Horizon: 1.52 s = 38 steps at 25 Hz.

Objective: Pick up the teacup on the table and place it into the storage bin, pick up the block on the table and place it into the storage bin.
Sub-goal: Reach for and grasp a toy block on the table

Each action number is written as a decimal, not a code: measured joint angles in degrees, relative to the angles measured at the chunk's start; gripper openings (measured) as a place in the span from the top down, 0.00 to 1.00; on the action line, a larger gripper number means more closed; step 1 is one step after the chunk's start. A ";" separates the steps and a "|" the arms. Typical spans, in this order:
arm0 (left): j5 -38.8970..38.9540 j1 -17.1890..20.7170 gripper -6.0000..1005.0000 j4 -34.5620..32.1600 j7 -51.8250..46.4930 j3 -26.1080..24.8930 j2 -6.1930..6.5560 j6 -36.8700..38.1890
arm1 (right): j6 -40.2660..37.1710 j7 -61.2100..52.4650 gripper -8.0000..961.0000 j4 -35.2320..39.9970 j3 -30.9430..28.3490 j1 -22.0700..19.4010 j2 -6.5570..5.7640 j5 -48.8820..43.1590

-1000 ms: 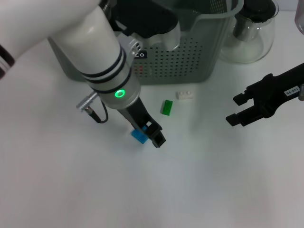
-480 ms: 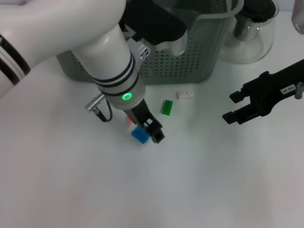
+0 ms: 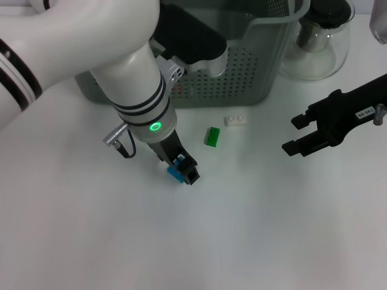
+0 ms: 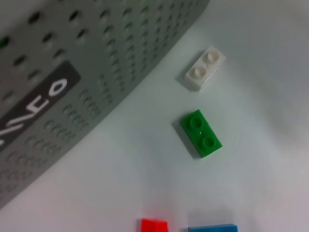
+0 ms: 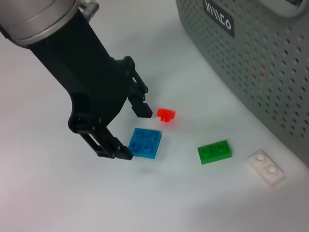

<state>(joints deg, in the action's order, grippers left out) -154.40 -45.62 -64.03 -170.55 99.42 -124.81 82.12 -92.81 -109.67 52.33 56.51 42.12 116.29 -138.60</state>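
Now the left gripper, jaws wide, is just above the blue block, light, rigid, slick plastic: pinch its flat side edges; right gripper open at three o'clock.

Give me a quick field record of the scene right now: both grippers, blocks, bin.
left gripper: open, down at the table, fingers just above the blue block
right gripper: open, off to the right above the table, idle
red block: on the table beside the blue one
green block: on the table, untouched
white block: on the table near the bin
bin: behind the blocks
teapot: right of the bin
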 joint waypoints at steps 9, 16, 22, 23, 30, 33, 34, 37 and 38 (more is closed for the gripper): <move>0.56 0.11 0.32 1.47 -0.10 0.13 0.00 -1.22 | 0.40 0.52 0.22 -0.05 0.00 -0.02 0.25 0.23; 1.29 0.10 0.32 1.82 -0.13 0.93 0.00 -2.25 | 0.74 0.53 0.22 -0.06 0.00 -0.02 0.27 0.32; 1.90 -0.04 0.32 2.35 -0.14 1.54 0.00 -2.91 | 0.97 0.59 0.22 -0.12 0.00 -0.02 0.25 0.36; 1.92 -0.06 0.32 2.47 -0.14 1.69 0.00 -2.98 | 1.06 0.59 0.22 -0.13 0.01 -0.02 0.25 0.36; 1.93 -0.08 0.32 2.88 -0.14 2.18 0.00 -3.53 | 1.46 0.60 0.22 -0.21 0.01 -0.02 0.25 0.36; 1.92 -0.15 0.32 3.14 -0.14 2.38 0.00 -3.85 | 1.46 0.64 0.22 -0.21 0.00 -0.02 0.31 0.36; 1.91 -0.16 0.32 3.17 -0.14 2.50 0.00 -3.95 | 1.46 0.66 0.22 -0.21 0.01 -0.02 0.32 0.39; 1.77 -0.16 0.33 3.29 -0.14 2.76 0.00 -4.25 | 1.50 0.68 0.22 -0.21 0.00 -0.02 0.34 0.42; 1.68 -0.17 0.34 3.30 -0.14 2.80 0.00 -4.37 | 1.52 0.68 0.22 -0.21 0.01 -0.02 0.34 0.42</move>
<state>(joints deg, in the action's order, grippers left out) -152.72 -45.79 -60.73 -170.68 102.23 -124.81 77.75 -91.29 -108.99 52.12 56.52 42.10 116.63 -138.18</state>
